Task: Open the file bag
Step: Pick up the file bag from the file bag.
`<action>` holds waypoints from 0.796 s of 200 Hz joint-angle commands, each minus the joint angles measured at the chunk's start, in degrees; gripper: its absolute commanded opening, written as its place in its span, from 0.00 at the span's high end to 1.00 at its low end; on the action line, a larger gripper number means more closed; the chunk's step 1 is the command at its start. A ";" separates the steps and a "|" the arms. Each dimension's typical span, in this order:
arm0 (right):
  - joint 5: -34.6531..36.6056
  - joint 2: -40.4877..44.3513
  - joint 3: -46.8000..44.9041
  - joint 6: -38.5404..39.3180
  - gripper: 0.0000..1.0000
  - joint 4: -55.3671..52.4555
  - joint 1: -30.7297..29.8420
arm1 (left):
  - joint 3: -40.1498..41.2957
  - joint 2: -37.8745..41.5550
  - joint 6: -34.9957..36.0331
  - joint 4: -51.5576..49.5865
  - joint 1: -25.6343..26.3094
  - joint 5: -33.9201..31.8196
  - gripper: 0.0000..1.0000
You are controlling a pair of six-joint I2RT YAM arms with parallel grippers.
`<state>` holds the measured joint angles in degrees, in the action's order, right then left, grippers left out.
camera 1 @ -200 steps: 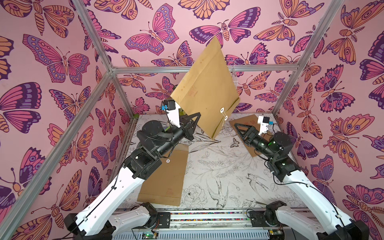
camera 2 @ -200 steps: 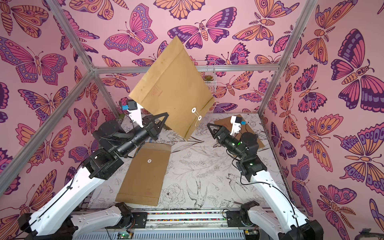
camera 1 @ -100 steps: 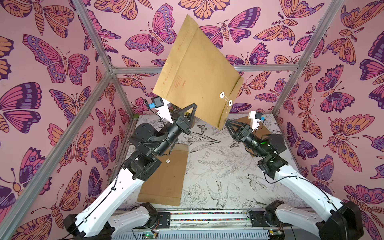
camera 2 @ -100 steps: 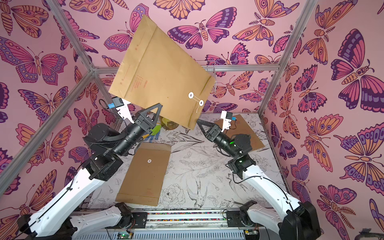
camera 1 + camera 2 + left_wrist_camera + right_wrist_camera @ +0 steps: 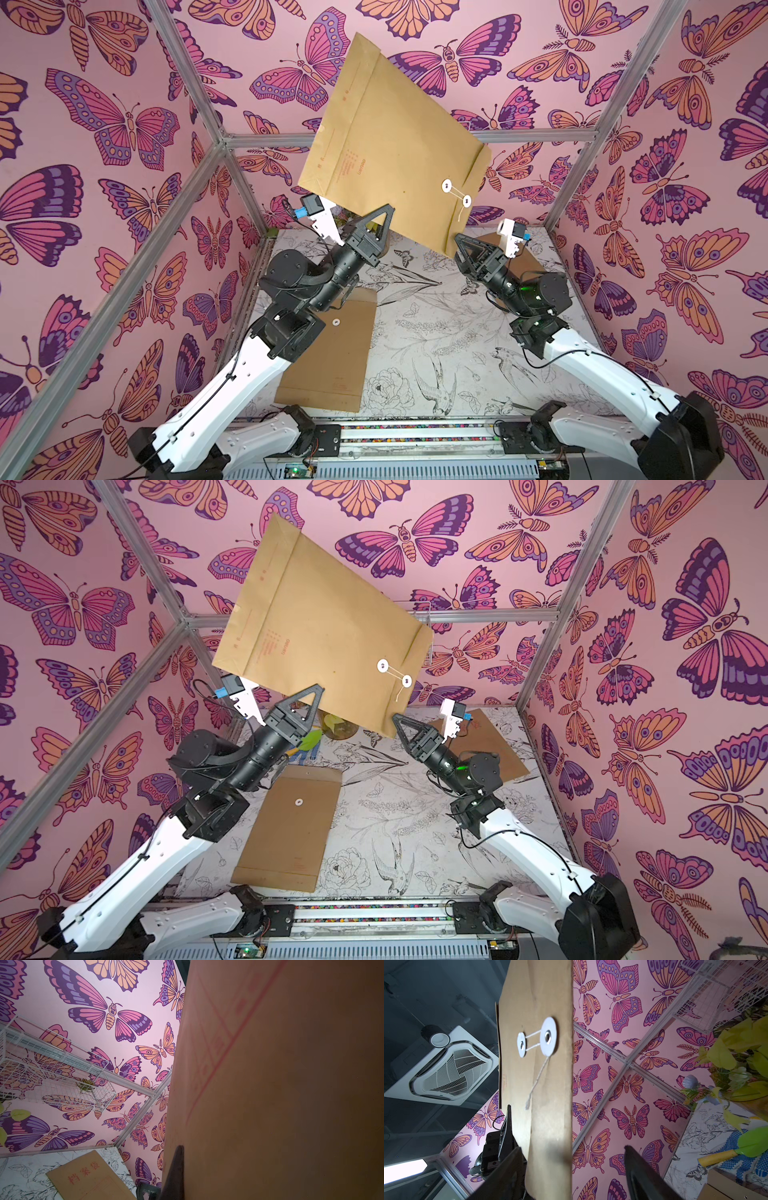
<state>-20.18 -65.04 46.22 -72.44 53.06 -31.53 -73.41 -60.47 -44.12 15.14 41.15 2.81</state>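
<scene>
Left gripper [image 5: 385, 211] pressed together on the lower edge of the file bag [image 5: 395, 137], holding it in the air, tilted, well above the tabletop [image 5: 436, 340]. Right gripper [image 5: 458, 239] spread, at the bag's lowest corner. The right wrist view shows that corner between its fingers [image 5: 639, 1172]: this one is clear of the paper, the opposite one is just beside the bag's edge, contact can't tell. Flap closed: string [image 5: 536, 1080] wound between two white discs [image 5: 467, 201], loose end hanging. Second brown bag [image 5: 332, 353] flat on the tabletop under the left arm. Third bag [image 5: 486, 746] flat at the far right, behind the right arm. Wire basket [image 5: 52, 1076] on the back wall.
</scene>
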 commanded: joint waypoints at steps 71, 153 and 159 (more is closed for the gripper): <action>1.09 -0.88 3.74 -2.74 0.75 5.27 -1.06 | 1.75 0.00 -2.99 4.64 -0.36 0.01 0.98; 4.69 8.67 4.83 12.83 1.00 -16.14 -0.90 | 0.29 4.33 7.45 -17.34 -0.45 -8.01 0.31; 4.80 10.42 6.07 16.87 1.00 -21.21 -0.89 | 0.64 5.44 8.69 -20.75 -0.45 -10.04 0.24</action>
<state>-17.58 -60.47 48.38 -68.40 45.36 -32.18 -71.88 -58.87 -43.07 9.32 41.15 -0.43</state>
